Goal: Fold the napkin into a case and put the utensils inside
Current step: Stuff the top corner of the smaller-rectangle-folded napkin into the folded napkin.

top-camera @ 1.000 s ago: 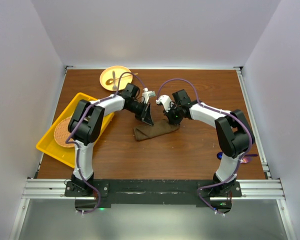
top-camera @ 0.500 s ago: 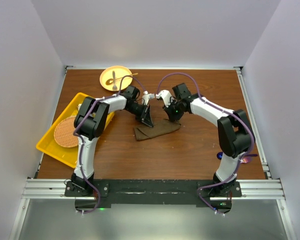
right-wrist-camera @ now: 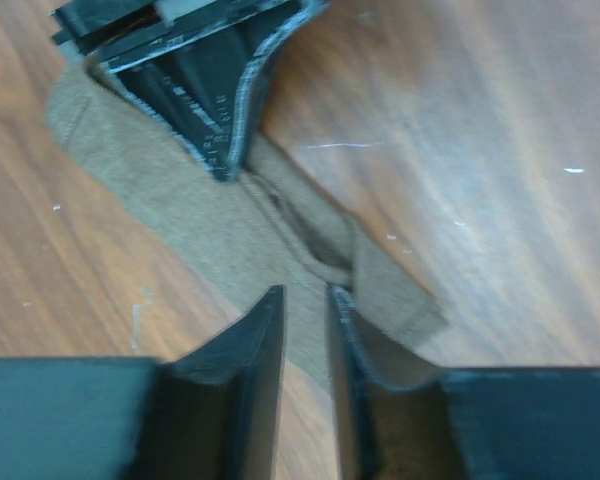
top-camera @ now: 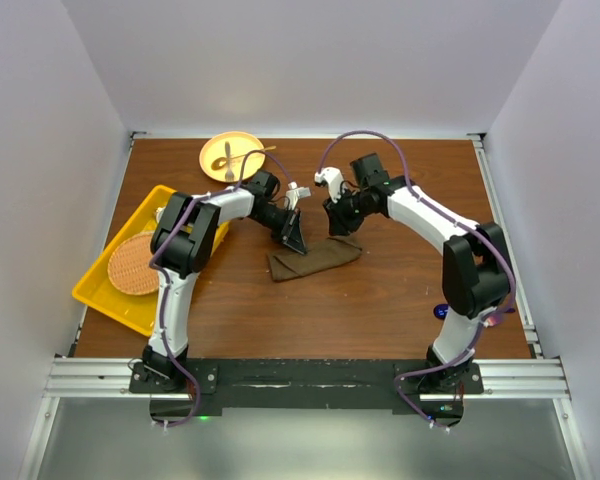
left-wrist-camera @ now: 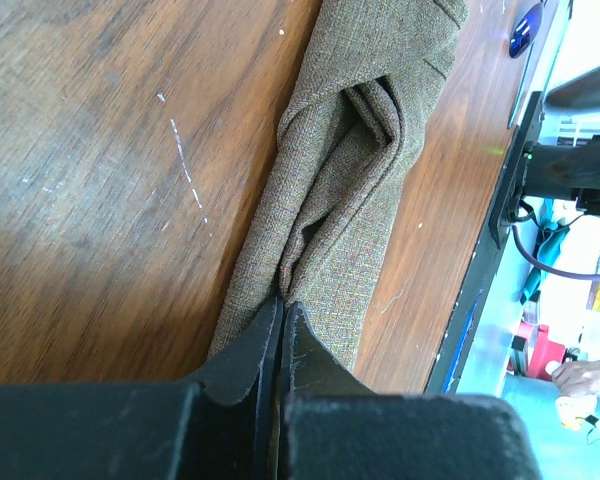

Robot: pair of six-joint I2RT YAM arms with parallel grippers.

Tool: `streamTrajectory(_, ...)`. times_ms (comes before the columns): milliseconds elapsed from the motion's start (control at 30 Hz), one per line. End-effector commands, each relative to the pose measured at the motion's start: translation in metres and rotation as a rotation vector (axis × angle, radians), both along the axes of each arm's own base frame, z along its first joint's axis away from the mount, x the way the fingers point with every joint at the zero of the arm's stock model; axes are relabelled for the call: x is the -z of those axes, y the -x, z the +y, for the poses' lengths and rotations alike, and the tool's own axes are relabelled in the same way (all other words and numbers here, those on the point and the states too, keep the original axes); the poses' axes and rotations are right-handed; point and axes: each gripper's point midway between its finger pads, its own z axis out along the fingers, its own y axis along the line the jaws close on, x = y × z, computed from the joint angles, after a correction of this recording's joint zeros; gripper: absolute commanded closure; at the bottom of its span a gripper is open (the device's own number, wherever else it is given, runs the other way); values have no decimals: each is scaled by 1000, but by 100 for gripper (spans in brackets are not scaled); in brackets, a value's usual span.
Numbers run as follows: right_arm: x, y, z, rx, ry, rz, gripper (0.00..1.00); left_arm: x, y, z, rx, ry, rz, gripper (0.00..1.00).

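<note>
Olive-brown napkin (top-camera: 318,261), folded into a narrow strip, lies mid-way across the table (top-camera: 380,300). Left tool (left-wrist-camera: 282,315) is pressed together, pinching its edge. Right tool (right-wrist-camera: 305,300) hovers above, slightly spread and empty. Risk: any left-side tug may undo the loose folds, since nothing pins them.

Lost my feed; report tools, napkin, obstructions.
Left tool shut on napkin near its middle. Right tool open over napkin, empty. Napkin folded into a narrow strip. Nothing in the way.
</note>
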Motion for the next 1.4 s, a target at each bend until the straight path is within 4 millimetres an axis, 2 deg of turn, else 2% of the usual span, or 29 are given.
streamTrajectory(0, 13, 12, 12, -52, -48, 57, 84, 31, -1, 12, 6, -88, -12, 100)
streamTrajectory(167, 40, 16, 5, -29, 27, 89, 89, 32, -1, 12, 4, -84, -10, 100)
streamTrajectory(333, 72, 1, 0, 46, 99, 60, 88, 33, 0, 12, 7, -82, -4, 100)
streamTrajectory(467, 85, -8, -11, 114, 177, 42, 88, 31, -4, 14, -2, -79, -6, 100)
streamTrajectory(533, 90, -7, -15, 125, 197, 46, 88, 24, -7, 13, 0, -57, -14, 99)
streamTrajectory(633, 96, -2, -23, 139, 232, 66, 88, -1, -19, 13, -3, 30, -89, 83)
streamTrajectory(667, 97, 0, -24, 141, 236, 72, 89, -15, -22, 18, -34, 51, -97, 72)
streamTrajectory(767, 101, 7, -25, 143, 241, 96, 89, -43, -40, 27, -92, 98, -196, 58)
streamTrajectory(833, 102, 9, -25, 149, 236, 110, 89, -58, -49, 31, -111, 104, -266, 51)
streamTrajectory(900, 101, 9, -24, 155, 231, 118, 89, -62, -48, 32, -96, 110, -293, 50)
streamTrajectory(1000, 99, 11, -21, 165, 219, 137, 89, -74, -37, 30, -85, 158, -257, 53)
streamTrajectory(1033, 99, 12, -20, 174, 211, 151, 89, -90, -33, 26, -63, 222, -275, 57)
streamTrajectory(1067, 99, 11, -20, 181, 208, 155, 89, -90, -24, 26, -66, 239, -238, 61)
streamTrajectory(1133, 101, 13, -18, 198, 202, 182, 89, -108, -15, 22, -46, 313, -253, 74)
streamTrajectory(1233, 103, 13, -18, 221, 189, 216, 89, -98, 8, 16, -14, 314, -190, 85)
streamTrajectory(1300, 104, 14, -16, 225, 182, 231, 89, -89, 23, 9, 21, 293, -155, 88)
streamTrajectory(1367, 105, 15, -18, 236, 182, 247, 89, -72, 29, 5, 15, 262, -111, 90)
